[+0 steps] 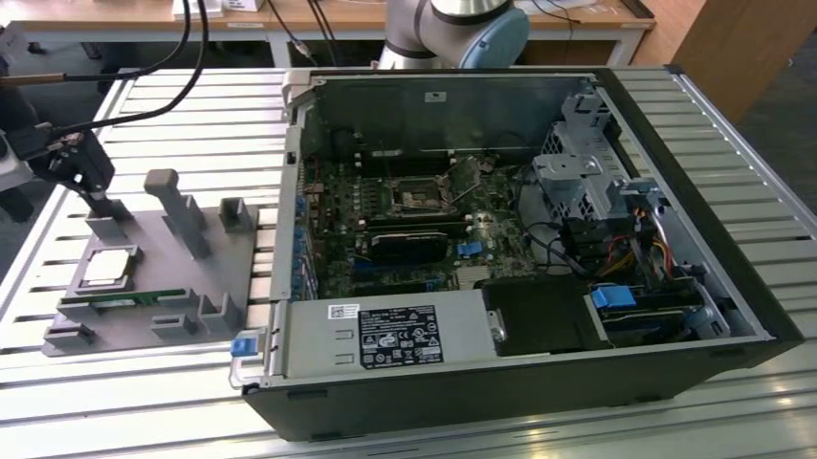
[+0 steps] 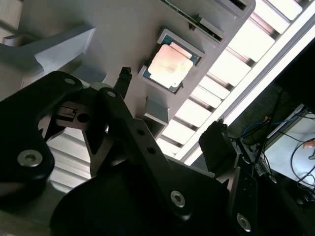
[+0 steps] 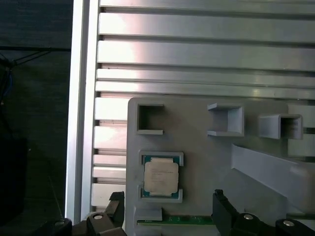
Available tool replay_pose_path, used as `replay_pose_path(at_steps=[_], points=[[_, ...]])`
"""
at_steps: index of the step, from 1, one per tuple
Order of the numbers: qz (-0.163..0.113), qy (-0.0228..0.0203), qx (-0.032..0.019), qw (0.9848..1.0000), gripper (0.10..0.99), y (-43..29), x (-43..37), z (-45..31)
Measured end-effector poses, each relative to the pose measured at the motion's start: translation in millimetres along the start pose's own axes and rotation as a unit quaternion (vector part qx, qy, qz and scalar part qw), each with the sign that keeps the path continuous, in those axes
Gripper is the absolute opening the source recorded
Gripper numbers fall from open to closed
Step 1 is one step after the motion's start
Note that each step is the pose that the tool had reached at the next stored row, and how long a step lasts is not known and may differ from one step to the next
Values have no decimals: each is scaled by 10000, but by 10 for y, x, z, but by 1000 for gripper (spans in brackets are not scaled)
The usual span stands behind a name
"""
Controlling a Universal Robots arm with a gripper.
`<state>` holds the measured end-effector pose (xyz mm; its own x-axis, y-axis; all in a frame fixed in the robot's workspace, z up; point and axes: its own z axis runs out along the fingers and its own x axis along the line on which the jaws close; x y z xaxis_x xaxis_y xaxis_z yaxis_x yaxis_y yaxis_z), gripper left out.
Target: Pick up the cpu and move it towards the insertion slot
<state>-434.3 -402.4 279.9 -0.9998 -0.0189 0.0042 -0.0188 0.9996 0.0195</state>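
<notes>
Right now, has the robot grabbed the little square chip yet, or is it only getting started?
Only getting started. Nothing looks done: the cpu lies in its grey holder outside the computer case. In hand: the gripper is open and empty, over the cpu, not touching it. Left: grasping it and carrying it toward the insertion slot inside the case.

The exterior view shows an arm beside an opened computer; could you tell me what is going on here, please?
The arm's black gripper hangs open close above the cpu, a small flat square chip with a silvery top. The chip lies ungripped in its recess on the grey plastic holder tray. The insertion slot, a square silver-framed socket, sits inside the open black computer case on the exterior view's right.
</notes>
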Motion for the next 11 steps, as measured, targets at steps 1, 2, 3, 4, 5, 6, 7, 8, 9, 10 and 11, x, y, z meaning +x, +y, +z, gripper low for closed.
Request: replay_pose_path(at_steps=[1,2,3,4,5,6,7,8,9,10,11], points=[[0,0,0,10000,769,-2,1,13],[-1,1,0,10000,835,-4,3,27],[-1,0,0,10000,835,-5,4,45],[-1,1,1,10000,835,-5,4,62],[-1,0,0,10000,835,-6,5,80],[-1,1,0,10000,835,-6,4,98],[-1,1,1,10000,835,-7,4,117],[-1,1,0,10000,835,-7,4,135],[-1,2,1,10000,835,-7,4,153],[0,2,-2,10000,835,-7,4,168],[-1,2,-12,10000,835,-8,4,177]])
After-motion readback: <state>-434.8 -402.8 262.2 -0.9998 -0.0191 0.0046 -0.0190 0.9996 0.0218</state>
